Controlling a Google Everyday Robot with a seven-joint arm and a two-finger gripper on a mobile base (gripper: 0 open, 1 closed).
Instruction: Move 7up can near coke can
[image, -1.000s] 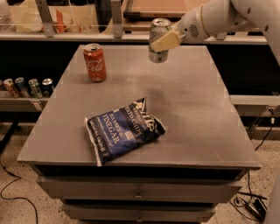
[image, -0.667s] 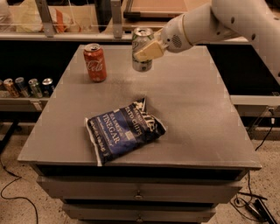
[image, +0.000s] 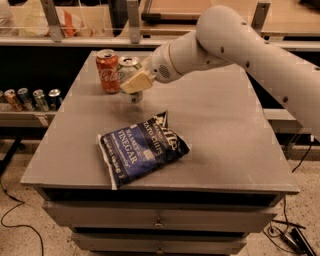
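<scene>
- White robot arm's two-finger gripper (image: 134, 83) with cream-coloured fingers is closed around the 7up can (image: 129, 67), a silvery-white soda can with green markings and silver top; the front finger covers the can's middle.
- The 7up can sits upright in the grip; its base looks at or just above the grey tabletop (image: 225, 130), cannot tell if it touches.
- The coke can (image: 107, 71), red soda can with white script and silver top, stands just to the gripper's left, very close to the held can, maybe touching, can't tell.
- Blue crinkly vinegar chips bag (image: 142, 147) lies flat, nearer the front edge than the gripper, well clear.
- Row of small cans (image: 30, 99) on a lower shelf, far left of the gripper, not involved.
- Judgement: placement step, nearly done.
- To do it well: lower straight down until the base seats flat, avoid drifting left into the coke can, then part the fingers gently and lift away without tipping either can.
</scene>
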